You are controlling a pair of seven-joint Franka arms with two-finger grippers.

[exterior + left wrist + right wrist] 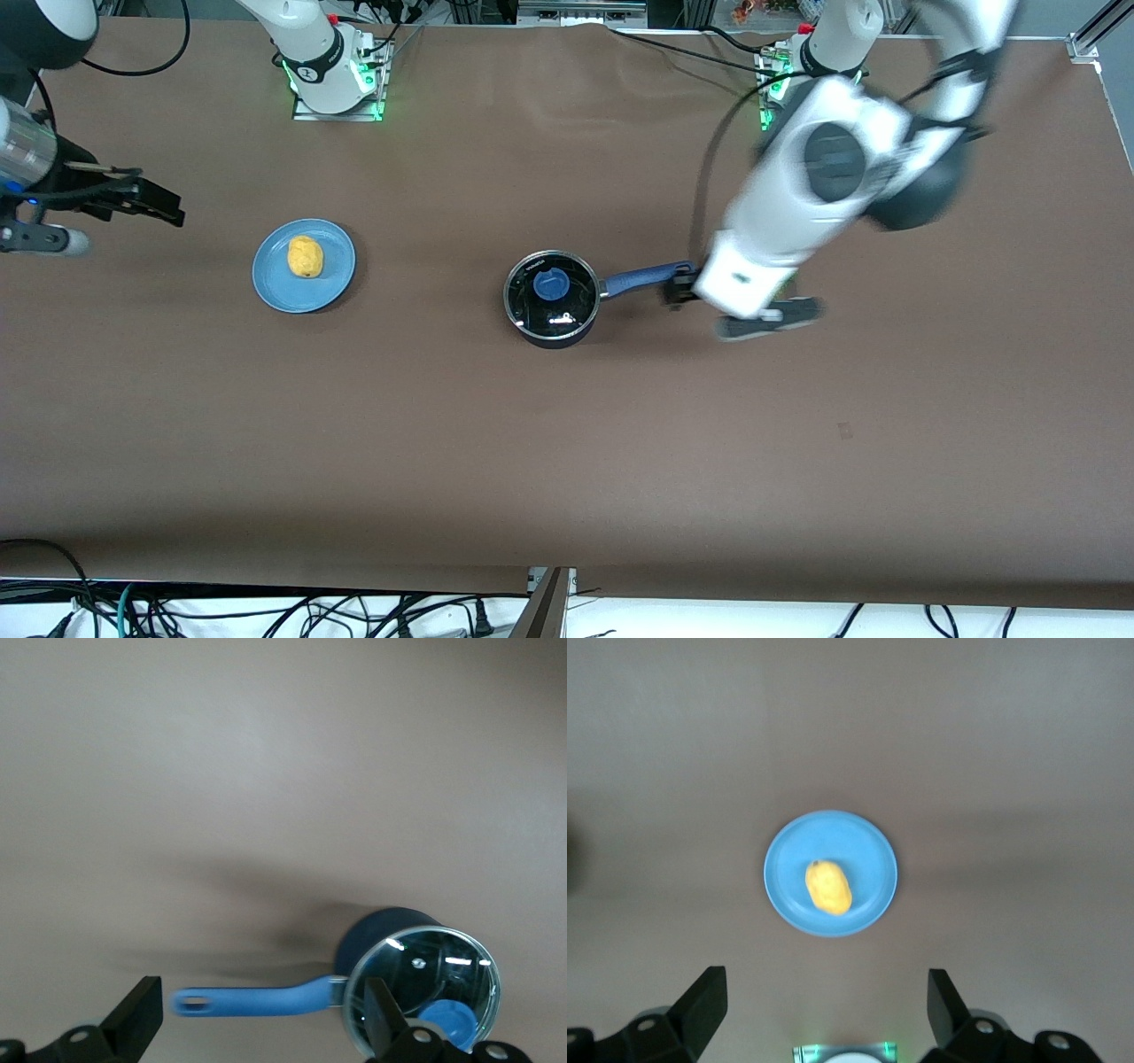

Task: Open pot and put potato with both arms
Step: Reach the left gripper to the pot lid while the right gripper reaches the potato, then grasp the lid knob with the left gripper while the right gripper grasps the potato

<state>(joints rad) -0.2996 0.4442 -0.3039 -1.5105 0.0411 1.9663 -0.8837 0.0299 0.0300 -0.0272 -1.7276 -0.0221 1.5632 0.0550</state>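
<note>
- The pot (551, 298) sits mid-table with its glass lid (422, 990) on, its blue handle (645, 276) pointing toward the left arm's end.
- The left gripper (680, 289) hangs over the handle's tip, fingers (137, 1019) spread wide; in the front view it is blurred, probably not touching.
- The potato (306, 256) lies on the light-blue plate (332, 282) toward the right arm's end.
- The right gripper (146, 204) hovers over bare table, fingers apart.
</note>
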